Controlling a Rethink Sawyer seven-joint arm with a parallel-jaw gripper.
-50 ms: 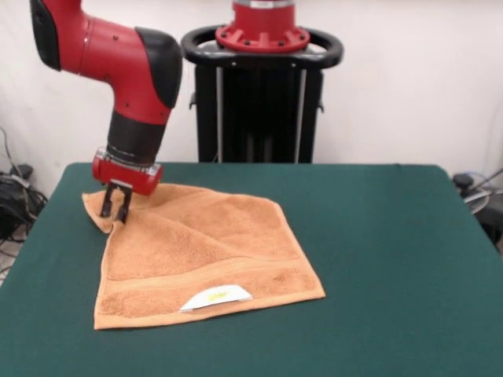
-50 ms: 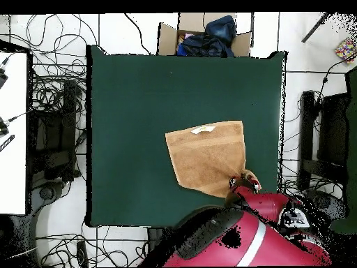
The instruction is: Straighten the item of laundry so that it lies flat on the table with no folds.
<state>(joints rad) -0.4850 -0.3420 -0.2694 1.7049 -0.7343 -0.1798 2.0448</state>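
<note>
The item of laundry (image 1: 206, 250), an orange-tan towel, lies on the green table (image 1: 393, 251) left of centre. It is mostly spread out, with ridges running toward its far left corner. A white tag (image 1: 216, 297) sits on its near edge. My gripper (image 1: 115, 207) stands upright at that far left corner, fingers close together and pinching the cloth, which rises slightly to them. From overhead the towel (image 2: 209, 157) lies toward the table's (image 2: 132, 105) lower right, the tag (image 2: 203, 128) is on its top edge, and the gripper (image 2: 240, 183) is at its lower right corner under the red arm.
The black pedestal (image 1: 259, 102) stands behind the table's far edge. A cardboard box (image 2: 202, 38) of dark cloth sits beyond the table's top edge in the overhead view. Cables (image 2: 56, 77) cover the floor at the left, beside a white surface (image 2: 12, 132).
</note>
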